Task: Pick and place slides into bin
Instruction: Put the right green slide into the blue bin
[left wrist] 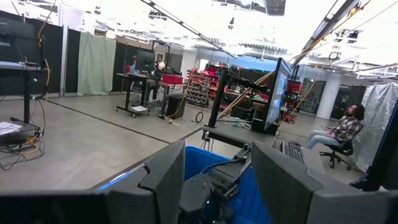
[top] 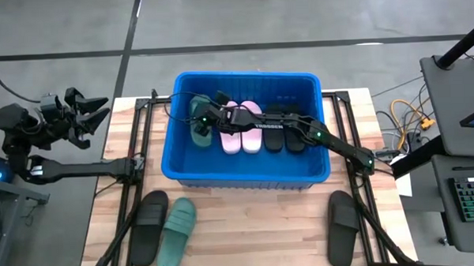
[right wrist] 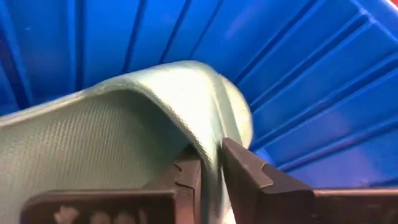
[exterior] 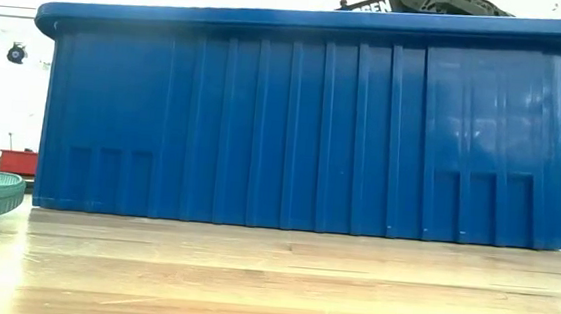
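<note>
The blue bin (top: pixel 183 170) stands mid-table; it fills the low view (exterior: pixel 304 119). Inside it lie two pink slides (top: pixel 241 126), two black slides (top: pixel 283 133) and, at its left end, a green slide (top: pixel 201 133). My right gripper (top: pixel 198 117) reaches into the bin from the right and is shut on that green slide (right wrist: pixel 124 124). A black slide (top: pixel 149 227), a green slide (top: pixel 177 234) and another black slide (top: pixel 343 228) lie on the table in front of the bin. My left gripper (top: pixel 90 114) hangs open off the table's far left corner. My right gripper pinches the green slide's arched strap (right wrist: pixel 208 146) between its two fingers (right wrist: pixel 249 180), at the strap's edge. The fingers come slanting down from the table's right side. Whether the slide's sole rests on the bin floor I cannot tell.
The bin's ribbed walls (right wrist: pixel 298 81) stand close around my right gripper. Free wooden table (top: pixel 256 227) lies between the loose slides in front of the bin. Beyond the table, a person (left wrist: pixel 339 130) sits on a chair in the room.
</note>
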Robot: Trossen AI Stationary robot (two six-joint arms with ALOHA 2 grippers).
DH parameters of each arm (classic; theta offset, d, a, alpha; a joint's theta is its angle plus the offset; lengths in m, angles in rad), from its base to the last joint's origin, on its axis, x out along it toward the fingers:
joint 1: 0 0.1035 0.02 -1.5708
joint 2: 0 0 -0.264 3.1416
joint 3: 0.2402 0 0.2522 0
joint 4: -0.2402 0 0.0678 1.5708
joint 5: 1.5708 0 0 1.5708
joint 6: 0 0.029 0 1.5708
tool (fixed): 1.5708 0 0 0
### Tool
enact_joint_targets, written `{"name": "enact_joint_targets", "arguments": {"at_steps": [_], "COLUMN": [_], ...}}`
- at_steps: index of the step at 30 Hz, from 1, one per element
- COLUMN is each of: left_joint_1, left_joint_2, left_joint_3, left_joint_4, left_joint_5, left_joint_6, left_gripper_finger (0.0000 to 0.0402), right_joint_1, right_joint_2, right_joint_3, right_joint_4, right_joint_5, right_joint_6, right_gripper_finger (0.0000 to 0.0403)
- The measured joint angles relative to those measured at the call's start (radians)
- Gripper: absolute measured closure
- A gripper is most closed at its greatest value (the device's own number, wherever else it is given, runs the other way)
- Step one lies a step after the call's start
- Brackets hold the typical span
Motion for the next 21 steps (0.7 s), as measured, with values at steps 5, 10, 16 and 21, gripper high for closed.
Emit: {"name": "enact_joint_targets", "arguments": {"at_steps": [5, 10, 16, 21], "left_joint_1": [0.000, 0.000, 0.000, 0.000], "left_joint_2": [0.000, 0.000, 0.000, 0.000], "left_joint_3": [0.000, 0.000, 0.000, 0.000], "left_joint_4": [0.000, 0.000, 0.000, 0.000], "left_joint_5": [0.000, 0.000, 0.000, 0.000], "left_joint_6": [0.000, 0.000, 0.000, 0.000], "left_gripper_finger": [0.0230, 0.0230, 0.0230, 0.0230], "right_joint_1": [0.003, 0.003, 0.002, 0.005], "right_joint_2": [0.000, -0.001, -0.001, -0.001], "right_joint_3": [0.000, 0.000, 0.000, 0.000], "right_joint_4": [-0.008, -0.009, -0.009, -0.010], "right_joint_5": [-0.022, -0.034, -0.063, -0.064], "right_joint_6": [0.007, 0.040, 0.060, 0.084], "right_gripper_finger": [0.0314, 0.0252, 0.0200, 0.0182]}}
